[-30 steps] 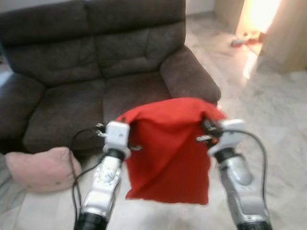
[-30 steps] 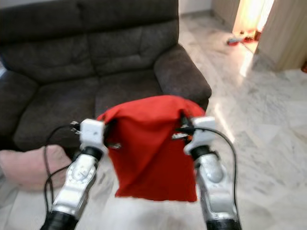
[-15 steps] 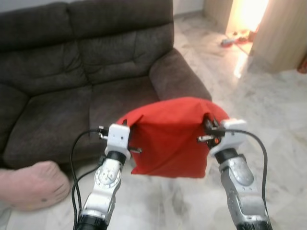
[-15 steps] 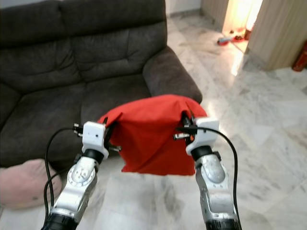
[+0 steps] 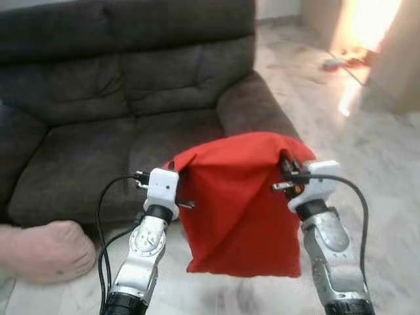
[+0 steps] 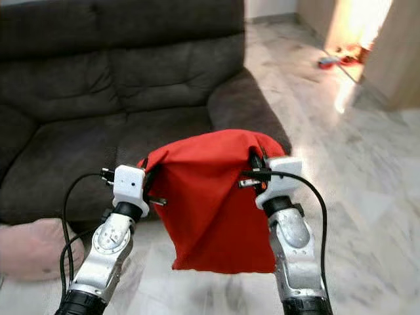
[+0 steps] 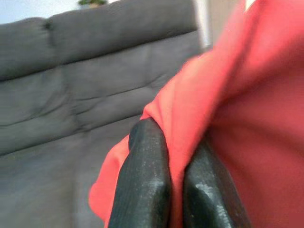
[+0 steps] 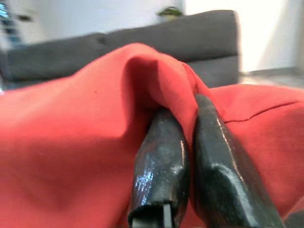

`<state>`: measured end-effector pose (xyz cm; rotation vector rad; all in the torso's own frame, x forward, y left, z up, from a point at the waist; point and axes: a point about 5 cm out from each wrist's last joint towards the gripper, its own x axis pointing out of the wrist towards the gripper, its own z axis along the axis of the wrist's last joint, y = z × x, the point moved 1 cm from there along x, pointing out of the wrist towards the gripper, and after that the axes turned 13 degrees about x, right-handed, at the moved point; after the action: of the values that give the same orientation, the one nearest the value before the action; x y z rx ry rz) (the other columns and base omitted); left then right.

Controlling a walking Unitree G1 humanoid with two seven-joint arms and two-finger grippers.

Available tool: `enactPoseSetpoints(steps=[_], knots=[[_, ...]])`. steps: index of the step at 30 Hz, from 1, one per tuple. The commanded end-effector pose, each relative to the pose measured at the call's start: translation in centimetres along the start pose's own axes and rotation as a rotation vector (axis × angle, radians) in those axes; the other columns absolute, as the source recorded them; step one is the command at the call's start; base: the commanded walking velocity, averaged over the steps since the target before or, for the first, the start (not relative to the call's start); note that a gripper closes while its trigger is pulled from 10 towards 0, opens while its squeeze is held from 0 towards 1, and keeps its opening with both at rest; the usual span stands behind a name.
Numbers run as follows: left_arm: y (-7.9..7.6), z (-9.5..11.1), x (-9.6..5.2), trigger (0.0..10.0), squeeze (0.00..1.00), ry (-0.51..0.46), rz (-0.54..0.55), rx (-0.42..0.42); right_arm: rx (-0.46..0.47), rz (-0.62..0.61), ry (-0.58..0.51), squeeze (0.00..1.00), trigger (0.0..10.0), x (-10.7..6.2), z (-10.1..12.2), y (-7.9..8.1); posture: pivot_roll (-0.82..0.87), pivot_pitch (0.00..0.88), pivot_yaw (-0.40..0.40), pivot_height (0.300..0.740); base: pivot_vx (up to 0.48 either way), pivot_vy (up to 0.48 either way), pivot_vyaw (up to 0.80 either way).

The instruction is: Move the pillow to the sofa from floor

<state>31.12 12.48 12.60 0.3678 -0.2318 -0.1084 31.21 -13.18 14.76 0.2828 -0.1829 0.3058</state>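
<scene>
The right end effector [image 8: 187,128] has its 2 black fingers [image 8: 159,164] closed tight on a fold of the red pillow [image 8: 71,142]. Red fabric bunches around both. Behind it stands the dark grey sofa [image 8: 142,40].

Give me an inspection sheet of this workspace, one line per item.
Surface: pale marble floor in front of the sofa.
Job's things: red pillow held up off the floor, hanging before the dark grey sofa; not yet on the seat.
Clutter: pink cushion on the floor by the sofa's left end.
Hands: left hand shut on the pillow's fabric; right hand shut on it too, one at each upper corner.
Cables: black cables loop beside the left arm, another arcs over the right wrist.
Surroundings: bright doorway far right, small items on its floor.
</scene>
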Motion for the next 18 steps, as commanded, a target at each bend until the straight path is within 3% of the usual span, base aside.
enactPoseSetpoints(steps=[1,9,18], knots=[[0.7,2.0,0.7,10.0,0.00,-0.085,0.045,-0.008,-0.043,0.036,-0.103,0.00,10.0,0.3,2.4,0.4,-0.09,0.042,0.074,0.740,0.330,0.000,0.00],[0.9,2.3,0.7,10.0,0.00,-0.094,0.047,-0.002,-0.040,0.053,-0.114,0.00,10.0,0.4,2.7,0.7,-0.08,0.041,0.075,0.740,0.327,0.000,0.68],[1.0,2.9,0.9,10.0,0.00,-0.111,0.043,0.012,-0.025,0.059,-0.141,0.00,10.0,0.8,3.5,0.9,-0.08,0.041,0.076,0.740,0.327,0.000,0.00]])
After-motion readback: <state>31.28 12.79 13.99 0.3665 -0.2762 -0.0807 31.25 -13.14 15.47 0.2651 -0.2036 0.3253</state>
